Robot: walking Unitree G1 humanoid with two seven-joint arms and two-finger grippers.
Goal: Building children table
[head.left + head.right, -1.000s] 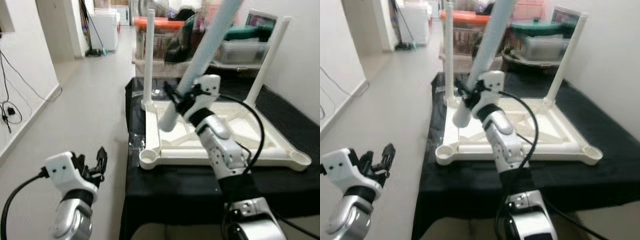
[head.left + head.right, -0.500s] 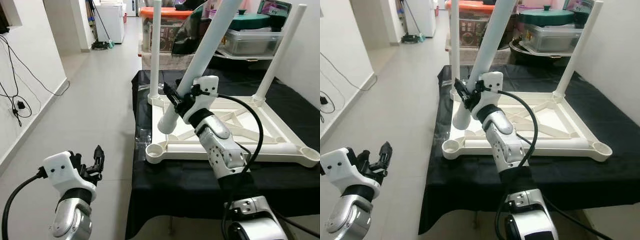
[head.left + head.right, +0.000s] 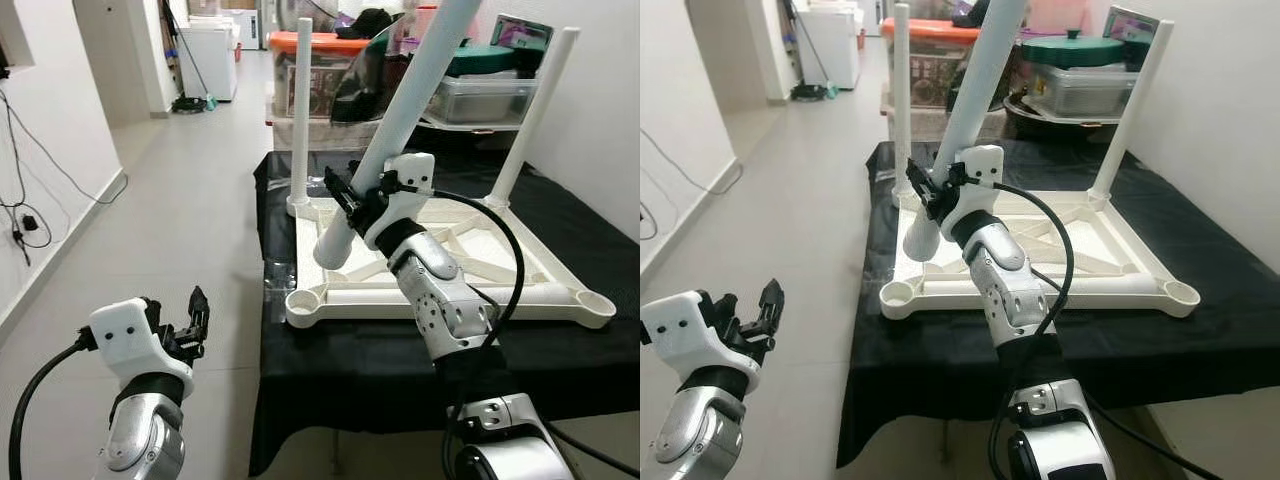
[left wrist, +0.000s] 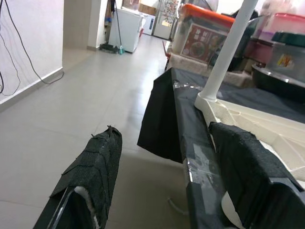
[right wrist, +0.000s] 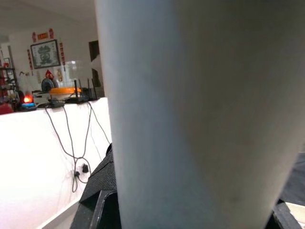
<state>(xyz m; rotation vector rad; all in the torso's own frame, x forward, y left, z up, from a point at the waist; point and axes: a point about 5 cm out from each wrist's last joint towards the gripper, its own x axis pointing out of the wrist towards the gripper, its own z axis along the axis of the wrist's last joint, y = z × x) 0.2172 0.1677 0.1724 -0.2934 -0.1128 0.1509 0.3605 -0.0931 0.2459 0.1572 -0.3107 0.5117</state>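
Two legs (image 3: 301, 115) stand upright on the upturned tabletop (image 3: 470, 262) at centre frame. The right gripper (image 3: 352, 200), jaws clamped on a third leg (image 3: 400, 125), holds it tilted; the left gripper (image 3: 190, 322), lower left, has its jaws apart.

- One white tabletop (image 3: 480, 262), lying upside down on the black-covered table (image 3: 560, 350).
- Two white table legs standing upright in the tabletop's far corners: one at the far left (image 3: 301, 110), one at the far right (image 3: 532, 112).
- One more white table leg (image 3: 400, 120), slanted above the tabletop's near left part.
- Two open corner sockets on the tabletop's near edge: left (image 3: 299, 304) and right (image 3: 598, 304).
- Two robot arms with black-fingered grippers: one at the slanted leg (image 3: 350, 199), one out over the floor left of the tabletop (image 3: 195, 322).
- One orange-lidded storage bin (image 3: 335, 62) behind the tabletop.
- One green-lidded container (image 3: 1080, 60) behind the tabletop.
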